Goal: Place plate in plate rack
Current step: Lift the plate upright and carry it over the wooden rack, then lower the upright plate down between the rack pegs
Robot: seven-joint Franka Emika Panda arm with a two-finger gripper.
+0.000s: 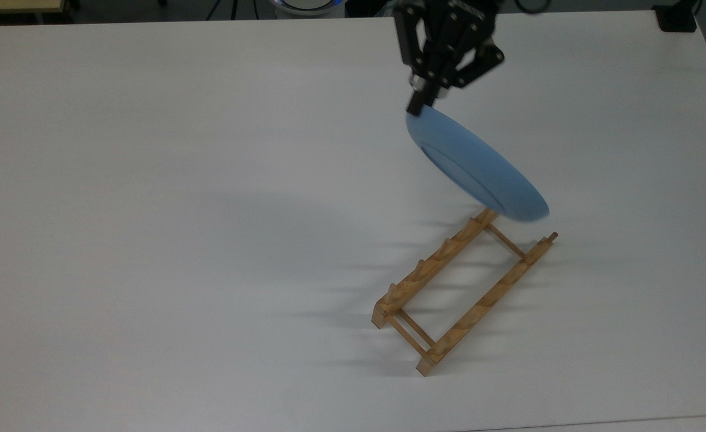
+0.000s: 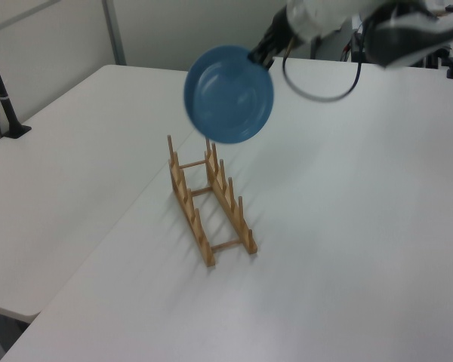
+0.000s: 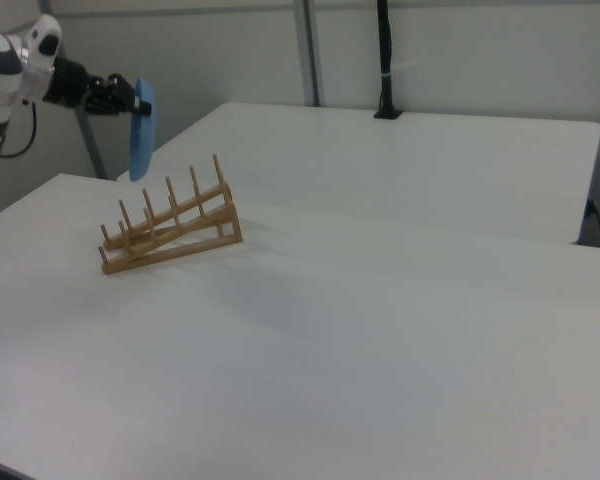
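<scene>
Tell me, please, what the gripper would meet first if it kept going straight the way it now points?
Probably the bare table top: the gripper points slantwise down across the plate it holds, whose low edge hangs above the rack's far end. Depth is uncertain.

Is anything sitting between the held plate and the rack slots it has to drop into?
Nothing visible. The gripper holds the plate by its rim, on edge, in the air near one end of the plate rack. The slots between the pegs are empty, and the table around it is bare.
</scene>
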